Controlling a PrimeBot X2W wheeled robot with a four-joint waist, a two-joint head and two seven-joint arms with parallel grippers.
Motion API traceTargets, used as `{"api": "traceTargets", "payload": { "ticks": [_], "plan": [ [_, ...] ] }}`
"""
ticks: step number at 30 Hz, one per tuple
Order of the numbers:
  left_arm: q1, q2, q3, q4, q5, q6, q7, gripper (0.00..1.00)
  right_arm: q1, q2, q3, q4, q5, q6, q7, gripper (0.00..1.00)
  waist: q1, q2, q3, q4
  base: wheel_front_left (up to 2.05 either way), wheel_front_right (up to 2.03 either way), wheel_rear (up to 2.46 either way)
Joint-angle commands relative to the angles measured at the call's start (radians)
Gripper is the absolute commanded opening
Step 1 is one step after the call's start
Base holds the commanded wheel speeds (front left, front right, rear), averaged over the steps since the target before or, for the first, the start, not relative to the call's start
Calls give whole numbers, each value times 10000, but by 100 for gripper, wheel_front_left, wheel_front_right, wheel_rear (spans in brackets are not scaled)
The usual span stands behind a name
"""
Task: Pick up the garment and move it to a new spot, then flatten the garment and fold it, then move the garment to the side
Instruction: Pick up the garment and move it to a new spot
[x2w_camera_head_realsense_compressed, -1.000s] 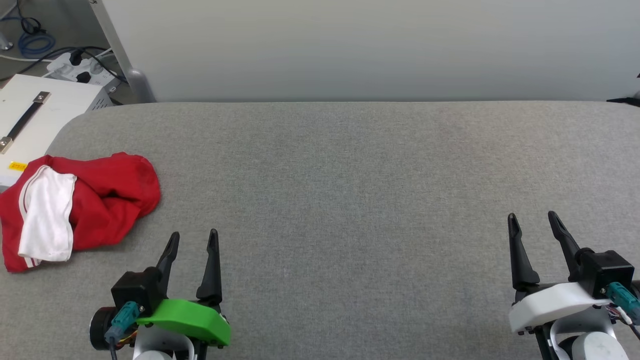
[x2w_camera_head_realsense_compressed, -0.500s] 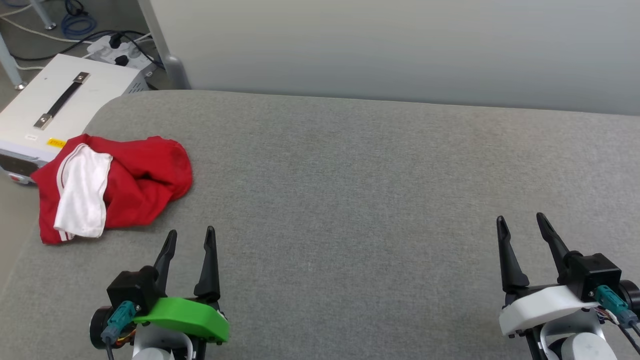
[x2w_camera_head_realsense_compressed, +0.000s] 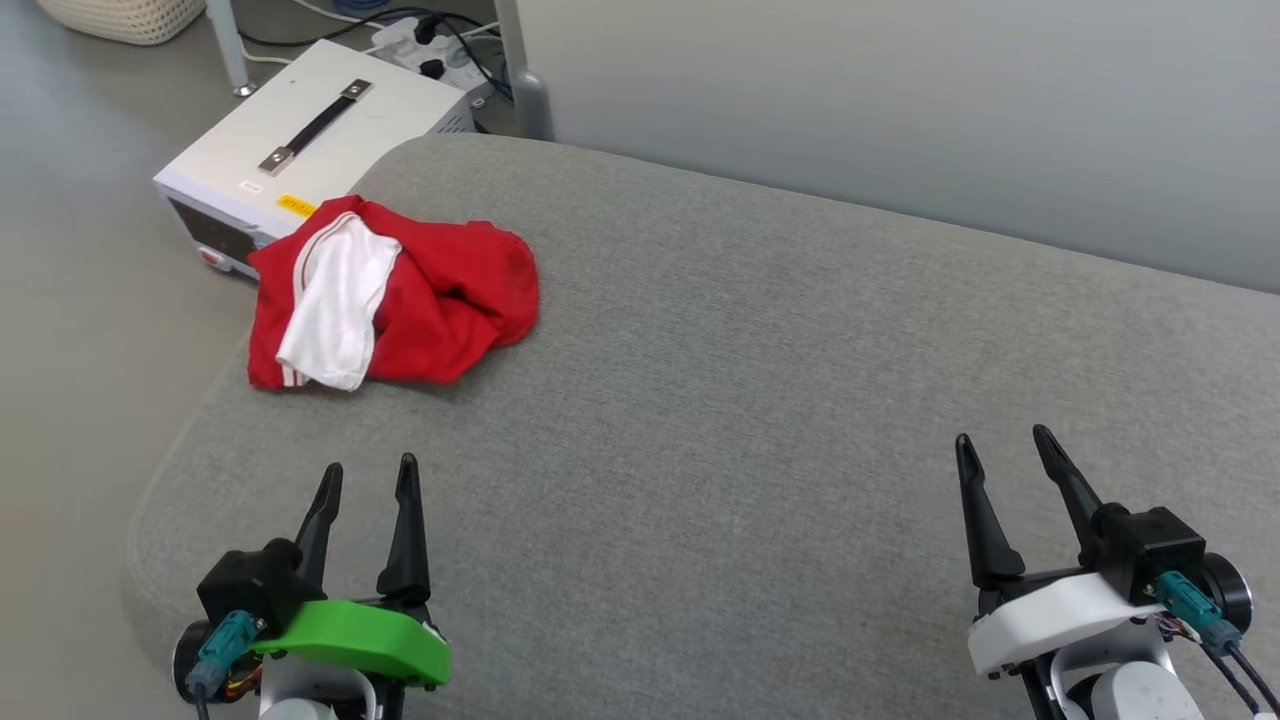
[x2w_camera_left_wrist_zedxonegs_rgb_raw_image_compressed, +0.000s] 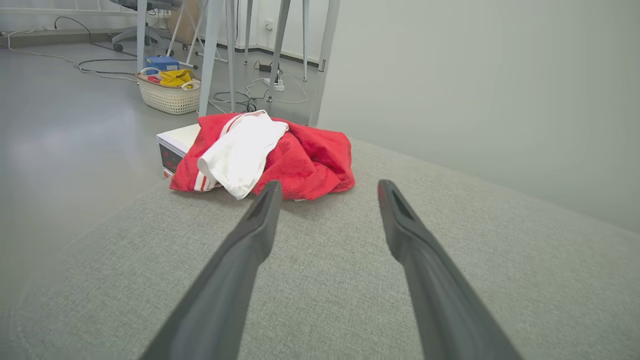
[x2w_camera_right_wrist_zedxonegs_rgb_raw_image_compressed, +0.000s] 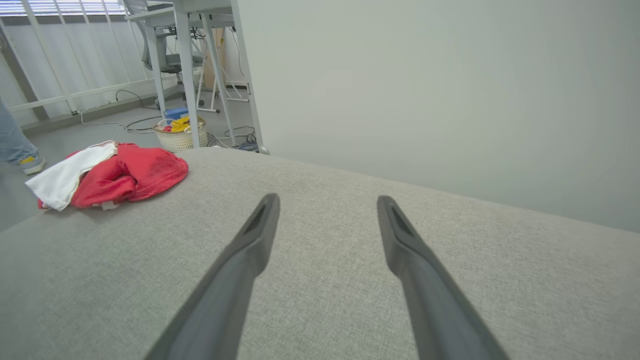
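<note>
Tabletop (x2w_camera_head_realsense_compressed: 760, 400): grey fabric cover with rounded corners, running wide from left to right.
Panel (x2w_camera_head_realsense_compressed: 900, 100): pale and plain, standing along the tabletop's far edge.
Box (x2w_camera_head_realsense_compressed: 400, 100): white, with a black strap handle on its lid. It sits on the floor just off the far left corner.
Garment (x2w_camera_head_realsense_compressed: 450, 290): a crumpled red heap at the far left corner. A white sleeve with striped trim lies on top, and the heap's left side reaches the left edge, beside the box.
Basket (x2w_camera_left_wrist_zedxonegs_rgb_raw_image_compressed: 170, 97): pale woven, on the floor beyond the box, with yellow and red cloth inside.
Left gripper (x2w_camera_head_realsense_compressed: 370, 466): over the near left corner, fingers spread and empty. It points toward the garment and is clear of it.
Right gripper (x2w_camera_head_realsense_compressed: 1002, 436): over the near edge on the right, fingers spread with nothing between them, well apart from the garment.
Shoe (x2w_camera_right_wrist_zedxonegs_rgb_raw_image_compressed: 31, 164): a person's foot on the floor, off the left edge.
</note>
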Motion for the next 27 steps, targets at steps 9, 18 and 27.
{"api": "traceTargets", "payload": {
  "ticks": [9,18,27],
  "plan": [
    [-148,-47,-212,143,-156,-99,-145,100,-199,-20,119,153,132,-7,-145,100,0,0,27,1247,0,0,0],
    [9,-47,-203,119,-47,-153,-145,100,-193,-20,166,157,181,-7,-145,100,0,0,-33,1434,0,0,0],
    [-10,-47,-194,191,-134,-187,-145,100,-227,-20,284,104,123,-7,-145,100,0,0,167,1238,0,0,0]
  ]
}}
